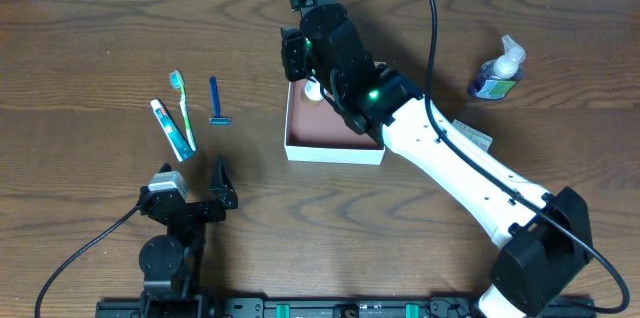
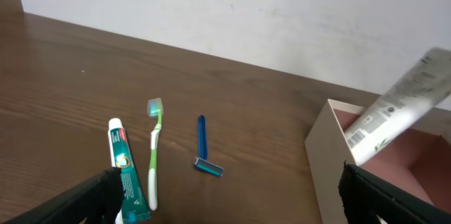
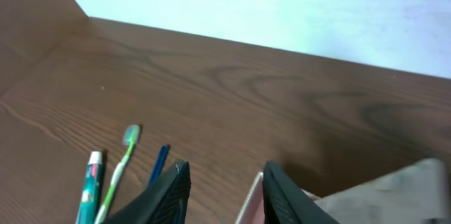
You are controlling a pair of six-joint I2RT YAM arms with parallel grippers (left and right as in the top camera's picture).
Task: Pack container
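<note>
White-walled container (image 1: 335, 153) lies beneath the right claw (image 3: 225, 171) (rim showing between fingers).

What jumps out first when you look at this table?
The white-and-black right arm reaches over the shallow white cardboard box at the centre, where a white printed tube tilts above its rim. Left of the box lie a white-and-green toothpaste tube, a green toothbrush and a blue razor.
</note>
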